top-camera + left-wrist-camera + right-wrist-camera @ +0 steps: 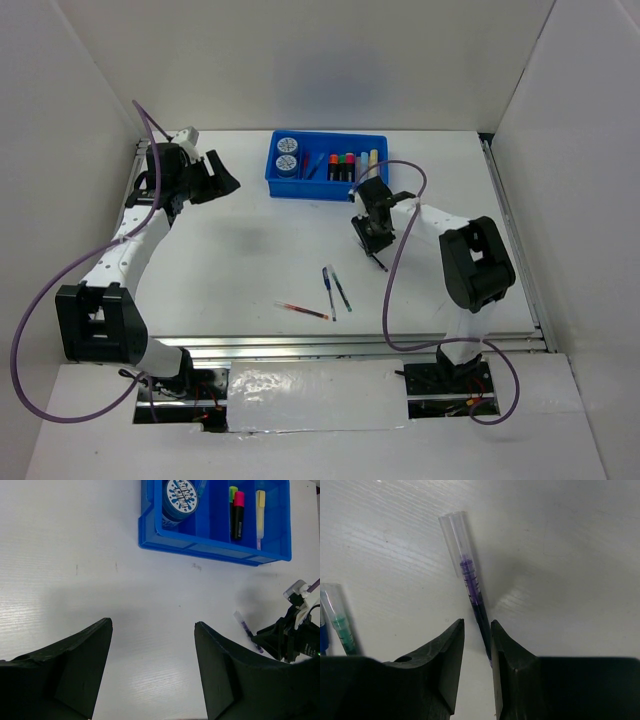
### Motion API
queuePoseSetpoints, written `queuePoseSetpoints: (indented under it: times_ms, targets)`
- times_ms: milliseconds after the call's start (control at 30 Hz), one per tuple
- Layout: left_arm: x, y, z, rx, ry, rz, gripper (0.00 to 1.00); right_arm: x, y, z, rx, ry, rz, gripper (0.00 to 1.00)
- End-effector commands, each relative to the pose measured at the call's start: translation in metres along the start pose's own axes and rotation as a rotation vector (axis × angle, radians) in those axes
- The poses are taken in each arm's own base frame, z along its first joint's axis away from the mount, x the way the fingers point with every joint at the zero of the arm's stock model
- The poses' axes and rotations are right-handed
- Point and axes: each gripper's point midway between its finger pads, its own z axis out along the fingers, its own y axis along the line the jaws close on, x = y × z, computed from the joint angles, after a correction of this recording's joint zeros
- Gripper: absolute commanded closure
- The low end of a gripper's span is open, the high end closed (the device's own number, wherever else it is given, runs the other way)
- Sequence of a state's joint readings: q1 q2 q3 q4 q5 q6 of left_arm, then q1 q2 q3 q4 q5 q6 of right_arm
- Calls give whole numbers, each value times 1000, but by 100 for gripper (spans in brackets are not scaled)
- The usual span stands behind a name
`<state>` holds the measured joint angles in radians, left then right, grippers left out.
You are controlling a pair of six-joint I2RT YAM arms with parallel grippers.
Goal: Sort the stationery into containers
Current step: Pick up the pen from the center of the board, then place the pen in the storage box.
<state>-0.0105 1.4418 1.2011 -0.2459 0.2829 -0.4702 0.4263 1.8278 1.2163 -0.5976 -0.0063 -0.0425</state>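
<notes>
loose pens [328, 292] lie nearest on the bench [250, 260]. beyond them the right end effector [477, 625] is closing on a purple pen [470, 587]. this looks like the grasping step. next it likely needs a short reach to the blue tray [320, 191], releasing over the pen slot. the left end effector [152, 624] hangs spread and empty.
</notes>
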Motion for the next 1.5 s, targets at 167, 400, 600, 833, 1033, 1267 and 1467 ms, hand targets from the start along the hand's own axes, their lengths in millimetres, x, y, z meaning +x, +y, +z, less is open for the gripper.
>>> queuePoseSetpoints:
  times_ms: [167, 400, 600, 833, 1033, 1267, 1467]
  targets:
    - [-14, -15, -8, 67, -52, 19, 21, 21, 4, -1, -15, 12, -8, 66]
    - [-13, -15, -10, 68, -50, 18, 21, 42, 4, 0, -20, 15, -8, 66]
    - [-14, -17, -12, 72, -54, 16, 22, 45, 9, -1, -45, 18, -1, 83]
    - [-14, -15, -10, 65, -51, 17, 22, -17, 35, -55, -192, -164, -28, 100]
    - [-10, -12, -5, 67, -42, 11, 22, -135, 68, -175, -387, -538, -84, 100]
    - [-8, -12, 3, 77, -34, -11, 22, -272, 44, -211, -357, -795, 78, 100]
    - [-2, -8, 3, 68, -32, -18, 22, -332, 37, -119, -343, -782, 195, 100]
